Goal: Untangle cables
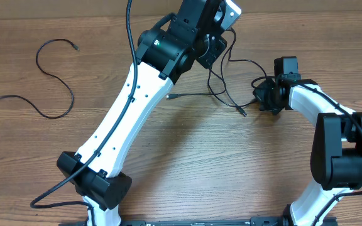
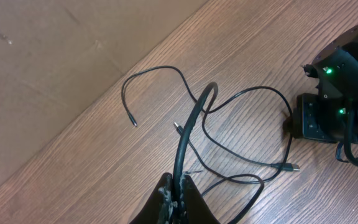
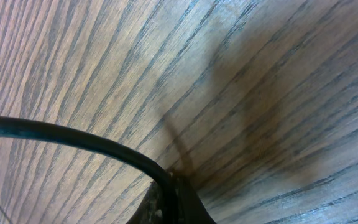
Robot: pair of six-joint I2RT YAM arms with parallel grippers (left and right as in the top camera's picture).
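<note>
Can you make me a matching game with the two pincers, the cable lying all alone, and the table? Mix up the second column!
Things:
1. left pincer
2. right pincer
3. lone cable
4. table

Clues:
A. brown wood
B. lies loose on the left side, nothing holding it
C. shut on the arching cable that rises off the table
D. shut on a cable, over at the right side

Pairs: 1-C, 2-D, 3-B, 4-A
</note>
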